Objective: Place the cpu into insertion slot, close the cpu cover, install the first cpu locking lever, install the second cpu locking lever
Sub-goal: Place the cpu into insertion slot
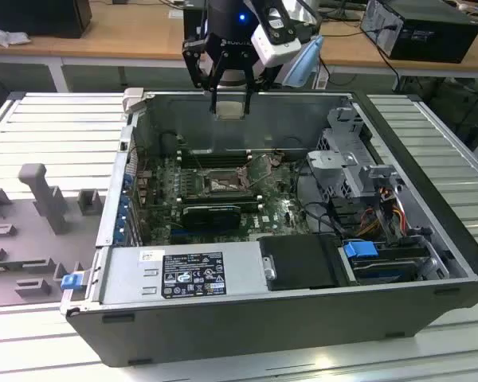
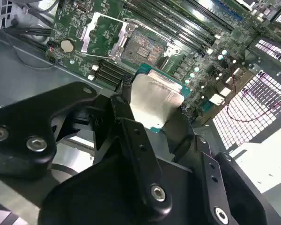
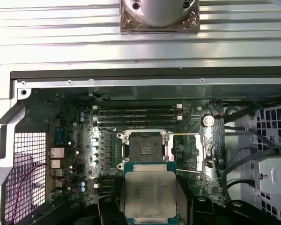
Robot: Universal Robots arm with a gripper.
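My gripper [image 1: 229, 102] hangs above the back of the open computer case, shut on the cpu [image 1: 229, 109], a pale silvery square chip. Both wrist views show the cpu [image 2: 157, 98] [image 3: 150, 194] clamped between the black fingers [image 2: 126, 112]. Below it on the green board lies the insertion slot [image 1: 221, 185] [image 2: 143, 50] [image 3: 145, 150], uncovered, with a dark centre. The cpu cover [image 2: 94, 32] [image 3: 205, 150] stands swung open beside the slot. Thin locking levers [image 3: 187, 135] stick out toward the cover side.
Long black memory slots [image 3: 138, 115] run beside the socket, and a black card [image 1: 211, 213] sits in front of it. A labelled metal box [image 1: 193, 274] and a drive cage with cables [image 1: 358, 171] fill the case's front and the exterior view's right. A grey fixture [image 1: 40, 199] stands outside.
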